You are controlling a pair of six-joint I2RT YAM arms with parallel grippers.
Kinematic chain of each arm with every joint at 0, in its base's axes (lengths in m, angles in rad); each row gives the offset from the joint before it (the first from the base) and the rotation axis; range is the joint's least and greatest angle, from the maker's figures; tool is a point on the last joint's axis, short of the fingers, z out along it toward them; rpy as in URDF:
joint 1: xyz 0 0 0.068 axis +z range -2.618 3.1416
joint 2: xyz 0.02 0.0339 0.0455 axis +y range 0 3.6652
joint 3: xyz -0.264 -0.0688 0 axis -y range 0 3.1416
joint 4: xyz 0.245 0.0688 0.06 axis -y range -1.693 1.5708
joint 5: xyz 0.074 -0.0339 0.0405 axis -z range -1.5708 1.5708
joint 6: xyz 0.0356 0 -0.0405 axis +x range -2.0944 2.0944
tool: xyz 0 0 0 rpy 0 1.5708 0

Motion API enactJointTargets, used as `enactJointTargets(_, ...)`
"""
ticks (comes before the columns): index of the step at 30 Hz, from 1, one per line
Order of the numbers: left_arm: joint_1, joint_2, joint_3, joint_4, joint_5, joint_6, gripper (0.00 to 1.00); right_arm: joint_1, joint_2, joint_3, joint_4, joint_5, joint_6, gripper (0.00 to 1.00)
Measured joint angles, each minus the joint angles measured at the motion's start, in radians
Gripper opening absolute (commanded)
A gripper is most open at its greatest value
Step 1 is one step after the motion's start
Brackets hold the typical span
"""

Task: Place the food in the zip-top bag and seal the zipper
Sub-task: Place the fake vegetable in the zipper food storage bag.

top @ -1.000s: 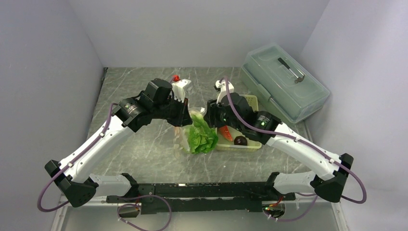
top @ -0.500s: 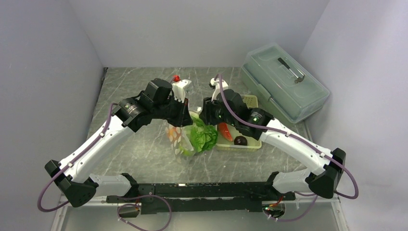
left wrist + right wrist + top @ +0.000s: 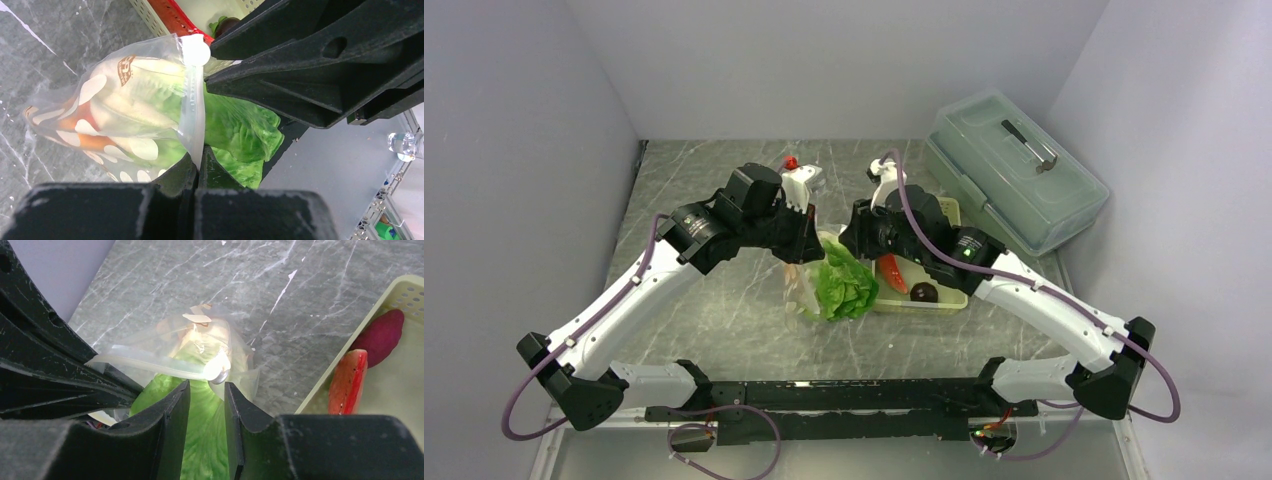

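The zip-top bag (image 3: 798,290) hangs by its mouth, holding an orange piece and pale food. My left gripper (image 3: 198,165) is shut on the zipper (image 3: 193,110), seen from above at the bag's top (image 3: 808,246). The leafy lettuce (image 3: 844,286) sticks out of the mouth, partly inside. My right gripper (image 3: 207,385) hovers over the lettuce (image 3: 205,415), jaws a narrow gap apart, tips by the zipper's round end (image 3: 218,371). The lettuce shows through the gap and beside one finger. A red-orange long piece (image 3: 892,272) and a dark maroon ball (image 3: 924,292) lie in the basket.
The pale green slotted basket (image 3: 936,304) sits just right of the bag, under my right arm. A large translucent lidded box (image 3: 1014,170) stands at the back right by the wall. Grey walls close in on both sides and at the back.
The lettuce and bag are in about the same place. My right gripper's jaws have narrowed and its wrist has swung slightly. The left gripper keeps its hold.
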Motion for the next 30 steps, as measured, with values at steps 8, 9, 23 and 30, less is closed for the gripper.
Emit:
enactJointTargets(8, 0.0, 0.0, 0.0, 0.0, 0.004, 0.0, 0.0, 0.0, 0.039, -0.001, 0.022, 0.008, 0.014, 0.34)
enactJointTargets(9, 0.0, 0.0, 0.0, 0.0, 0.004, 0.0, 0.0, 0.0, 0.047, 0.0, 0.023, 0.008, 0.015, 0.33)
enactJointTargets(23, 0.0, 0.0, 0.0, 0.0, 0.019, 0.0, 0.0, 0.001, 0.084, -0.001, 0.053, 0.085, 0.032, 0.24)
enactJointTargets(30, 0.004, -0.002, 0.0, 0.0, 0.026, 0.0, 0.0, 0.004, 0.117, -0.001, 0.086, 0.091, 0.032, 0.22)
